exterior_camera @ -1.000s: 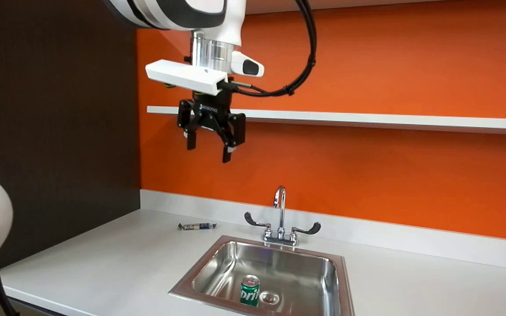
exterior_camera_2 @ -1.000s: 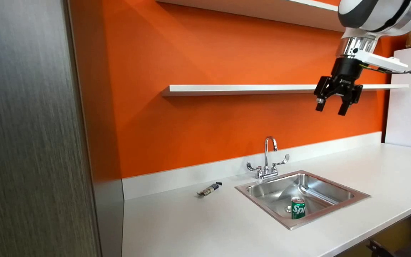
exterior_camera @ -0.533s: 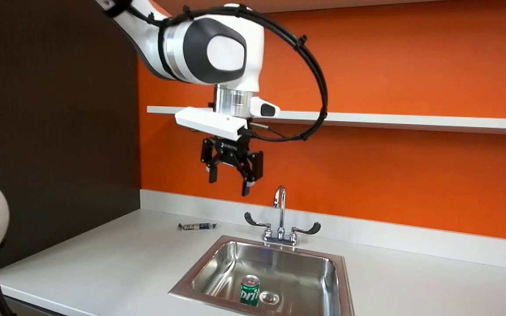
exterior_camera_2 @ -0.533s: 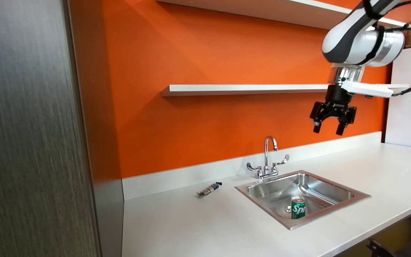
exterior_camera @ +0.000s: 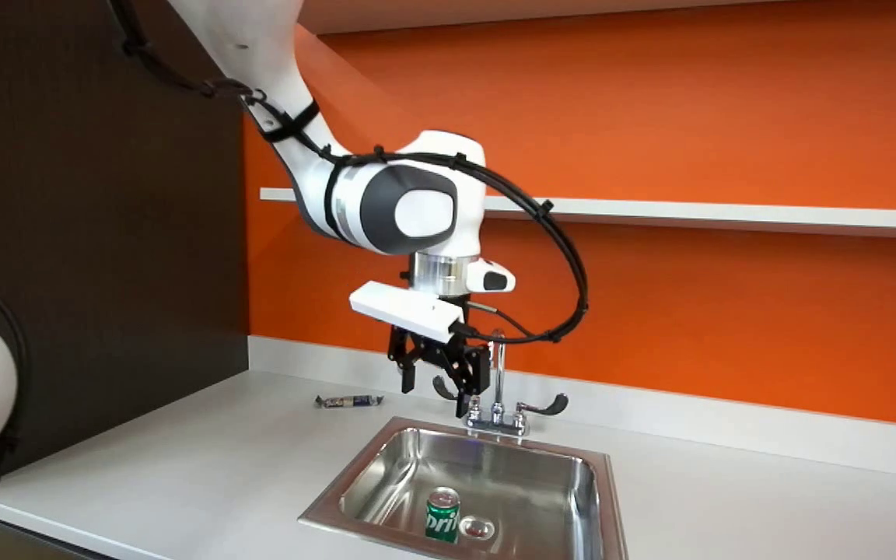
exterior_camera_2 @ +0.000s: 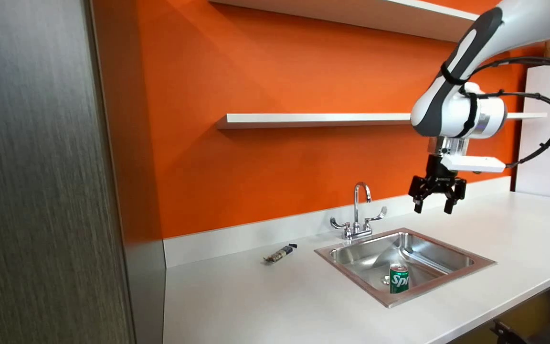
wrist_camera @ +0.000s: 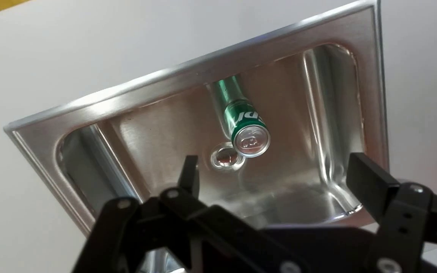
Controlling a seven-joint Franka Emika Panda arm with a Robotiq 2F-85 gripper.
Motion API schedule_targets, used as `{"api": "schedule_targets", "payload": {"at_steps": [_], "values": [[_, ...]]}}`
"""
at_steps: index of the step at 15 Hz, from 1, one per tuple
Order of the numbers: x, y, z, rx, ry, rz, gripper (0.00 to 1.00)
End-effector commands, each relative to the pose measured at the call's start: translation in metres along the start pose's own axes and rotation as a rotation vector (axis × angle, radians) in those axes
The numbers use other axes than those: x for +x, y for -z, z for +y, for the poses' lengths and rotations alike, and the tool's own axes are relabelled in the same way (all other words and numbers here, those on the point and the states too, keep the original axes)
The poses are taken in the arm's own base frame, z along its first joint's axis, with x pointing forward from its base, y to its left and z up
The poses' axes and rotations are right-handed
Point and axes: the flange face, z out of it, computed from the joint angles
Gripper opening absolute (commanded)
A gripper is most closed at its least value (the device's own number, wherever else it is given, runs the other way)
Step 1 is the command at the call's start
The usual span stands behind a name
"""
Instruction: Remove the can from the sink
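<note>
That sink (wrist_camera: 188,77) is satiny steel — glossy metal can (wrist_camera: 246,128) inside it, mirror-bright chrome faucet (exterior_camera_2: 356,216) by its edge.

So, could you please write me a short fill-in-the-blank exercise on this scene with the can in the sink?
The can stands ____ in the sink, not lying down.
The can's main colour is ____.
The wall above the pale backsplash is coloured ____.
The jaws hold nothing and are ____, not shut.
Missing words: upright; green; orange; open.
</note>
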Motion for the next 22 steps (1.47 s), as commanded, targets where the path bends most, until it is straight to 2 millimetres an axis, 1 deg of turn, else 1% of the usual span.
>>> {"api": "schedule_targets", "payload": {"at_steps": [1,4,7,10,16,22], "values": [[0.026,-0.035,0.006,-0.002,0.003,0.005,1.00],[0.039,-0.064,0.003,0.015,-0.011,-0.012,1.00],[0.054,-0.090,-0.003,0.028,-0.023,-0.034,1.00],[0.067,-0.112,-0.005,0.009,-0.028,-0.064,1.00],[0.080,-0.150,0.000,-0.026,-0.034,-0.125,1.00],[0.091,-0.179,-0.010,-0.049,-0.003,-0.154,1.00]]}}
